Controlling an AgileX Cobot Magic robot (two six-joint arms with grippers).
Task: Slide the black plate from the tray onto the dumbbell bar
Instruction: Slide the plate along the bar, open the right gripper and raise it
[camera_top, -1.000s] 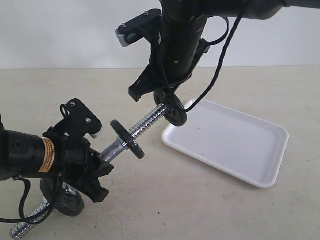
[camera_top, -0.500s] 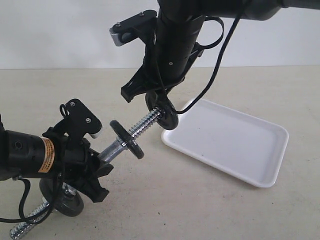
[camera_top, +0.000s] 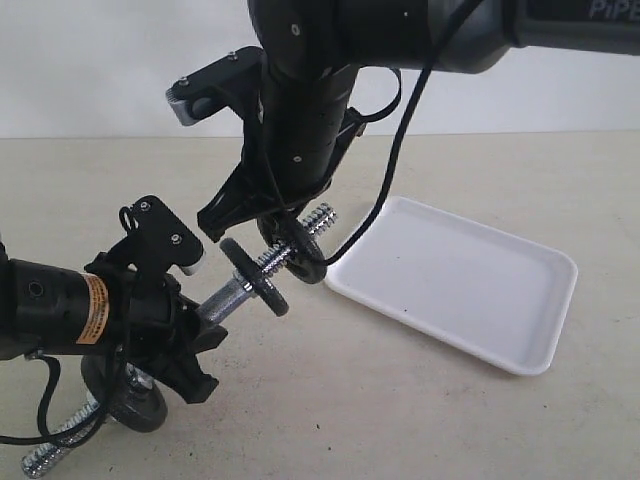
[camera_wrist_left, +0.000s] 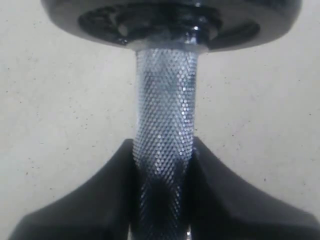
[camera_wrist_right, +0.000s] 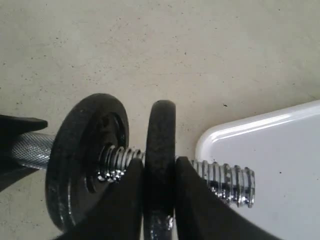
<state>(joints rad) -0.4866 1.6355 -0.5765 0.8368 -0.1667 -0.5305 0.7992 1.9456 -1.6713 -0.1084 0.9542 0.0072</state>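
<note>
While the bar (camera_top: 230, 298) is clamped at its knurled middle by the left end effector (camera_wrist_left: 162, 200), its long axis is tilted, running from low at the left of the exterior view up to the right. Its free threaded end is pointed towards the tray (camera_top: 520, 290) and is held above the tabletop (camera_top: 400, 400), close to the tray's near corner. The plate (camera_top: 300, 250) is pinched by its rim between the fingers of the right end effector (camera_wrist_right: 159, 190) and is seated on the upper thread, on edge and square to the bar, with the thread passed through its hole and the tip left showing beyond it. A second disc (camera_top: 255, 278) is set just beside it, lower on the bar, with a narrow gap between them.
</note>
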